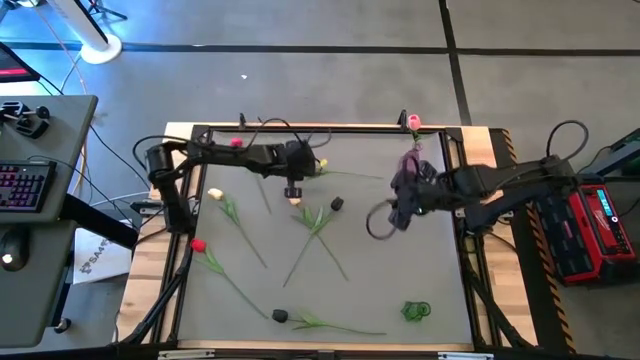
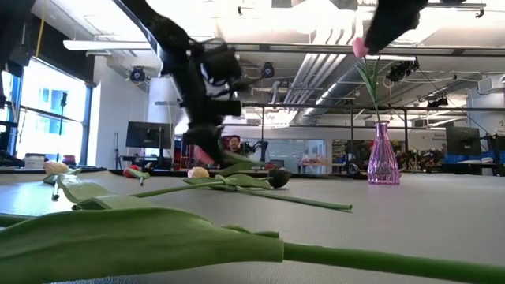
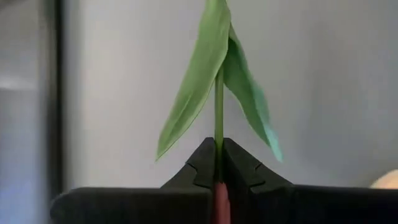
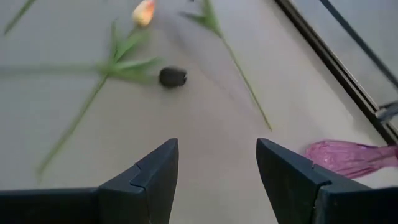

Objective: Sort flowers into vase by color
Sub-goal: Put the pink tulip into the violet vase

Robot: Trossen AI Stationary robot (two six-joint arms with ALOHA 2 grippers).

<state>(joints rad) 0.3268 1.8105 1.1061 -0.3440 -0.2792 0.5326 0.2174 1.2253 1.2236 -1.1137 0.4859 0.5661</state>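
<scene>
My left gripper (image 1: 293,191) hangs over the table's far middle, shut on a tulip (image 3: 219,93) whose stem and two green leaves stick out past the fingertips. My right gripper (image 4: 217,163) is open and holds nothing. It hovers right of centre (image 1: 398,212), just near of the pink vase (image 1: 410,166). The vase stands upright (image 2: 383,158) with one pink tulip (image 2: 360,47) in it. Loose tulips lie flat on the table: cream (image 1: 214,194), red (image 1: 198,245), black (image 1: 280,316), black (image 1: 337,204) and yellow (image 1: 320,165). My left gripper pinches the tulip's thin green stem (image 3: 218,142) between its two fingertips, just under the leaves. The fingers come from above, pointing down, in line with the stem. Something reddish (image 3: 217,202) shows farther back between the fingers. Whether the leaves touch the table, I cannot tell.
A cream head (image 1: 295,201) lies right beside my left gripper. Crossed stems and leaves (image 1: 315,225) cover the table's middle. A small green object (image 1: 416,311) sits at the near right. A pink head (image 1: 237,143) lies by the far frame rail (image 1: 330,129).
</scene>
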